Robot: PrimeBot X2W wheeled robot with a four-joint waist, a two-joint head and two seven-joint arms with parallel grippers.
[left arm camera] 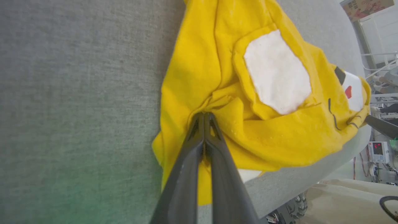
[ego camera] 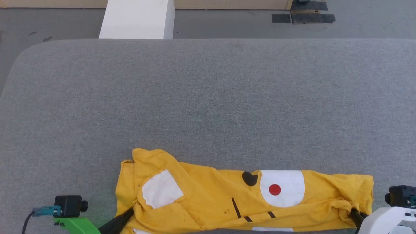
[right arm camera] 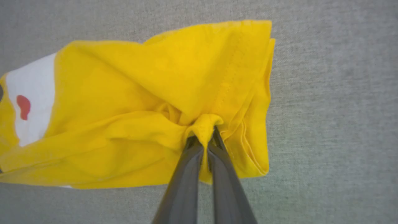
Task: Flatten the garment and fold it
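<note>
Two pinches in the head view: left gripper (ego camera: 131, 211) clamped on the garment (ego camera: 227, 198) at its left end, just below a white patch (ego camera: 162, 189); right gripper (ego camera: 353, 214) clamped on the right end. Garment bunched into a long rumpled band, lying right at the near edge of the grey padded table (ego camera: 208, 97), with far more bare surface beyond it than toward the robot.

Left wrist view: left fingers (left arm camera: 183, 174) pressed together, tips buried in a gather of yellow cloth beside the white patch. Layer count inside the bite hard to tell, possibly more than one.

Right wrist view: right fingers (right arm camera: 183, 186) closed on a small nub of cloth just beside the stitched hem (right arm camera: 228, 84), folds radiating from it.

For the flattening step, judged from this: open both grippers and leave the garment where it lies. Check for a doubled layer in either bite, likely to stop the shirt opening out.

Around: white box (ego camera: 138, 19) and dark tape patches (ego camera: 304, 16) on the floor (ego camera: 227, 26) beyond the table, well apart from the work. Main hindrance: the near edge itself, with risk of slack cloth sliding off.
</note>
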